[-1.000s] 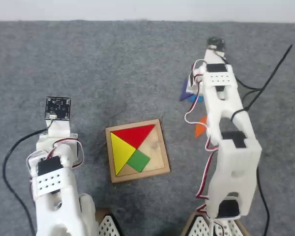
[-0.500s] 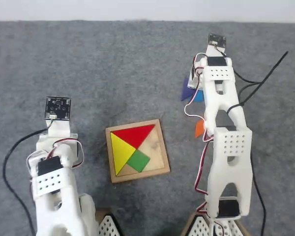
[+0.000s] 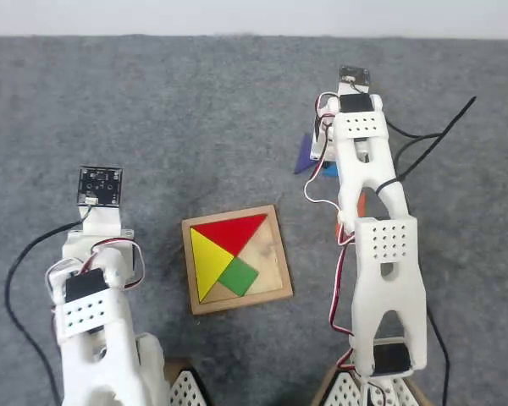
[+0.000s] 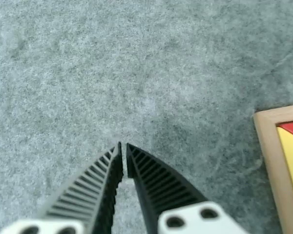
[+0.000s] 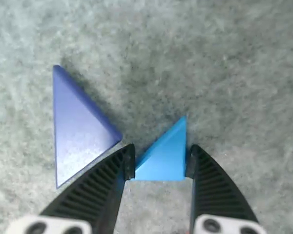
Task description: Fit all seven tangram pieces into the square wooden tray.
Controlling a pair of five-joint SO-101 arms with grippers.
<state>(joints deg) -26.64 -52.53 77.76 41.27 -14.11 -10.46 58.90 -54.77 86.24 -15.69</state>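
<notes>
The square wooden tray (image 3: 273, 220) lies between the two arms and holds a red triangle (image 3: 233, 230), a yellow triangle (image 3: 205, 260) and a green square (image 3: 238, 276). Far right, my right gripper (image 5: 158, 161) is part open around a light blue triangle (image 5: 165, 155) that rests on the carpet. A dark blue triangle (image 5: 75, 129) lies touching one finger (image 5: 118, 170); in the high view this dark blue triangle (image 3: 305, 154) sits left of the arm. An orange piece (image 3: 361, 203) peeks from under the right arm. My left gripper (image 4: 123, 146) is shut and empty over bare carpet, left of the tray's edge (image 4: 273, 161).
Grey carpet covers the whole table. The right arm (image 3: 381, 245) stretches far out beside the tray, with cables (image 3: 423, 144) trailing to its right. The left arm (image 3: 89, 296) stays near the front left.
The right arm has swung left, taking the light blue triangle with it and nudging the dark blue triangle leftward. The left arm and the tray have not moved.
</notes>
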